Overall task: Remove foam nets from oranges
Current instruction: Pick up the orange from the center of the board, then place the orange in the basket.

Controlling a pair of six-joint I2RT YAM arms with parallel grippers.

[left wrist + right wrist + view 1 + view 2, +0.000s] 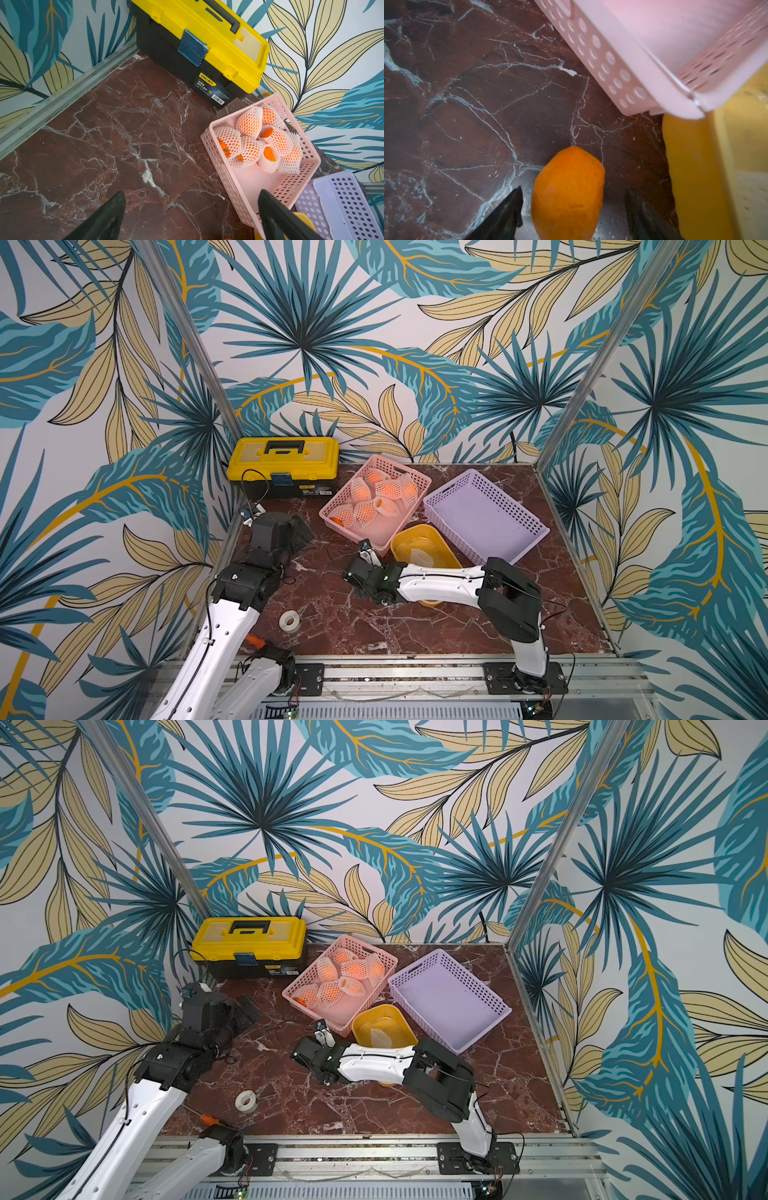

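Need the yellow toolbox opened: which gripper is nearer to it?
Left. The left gripper is just in front of the yellow toolbox; the right gripper is farther, by the pink basket.

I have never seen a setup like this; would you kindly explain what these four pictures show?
These are two robot arms, the left arm and the right arm, each ending in a two-fingered gripper. Both top views look down on the whole table; the other two pictures come from cameras on the wrists. On the table stand a toolbox, a pink basket of oranges in foam nets, an empty purple basket, a yellow tub holding one loose net, and a tape roll. The left gripper is open and empty. The right gripper is open too: a bare orange sits between its fingers, untouched.
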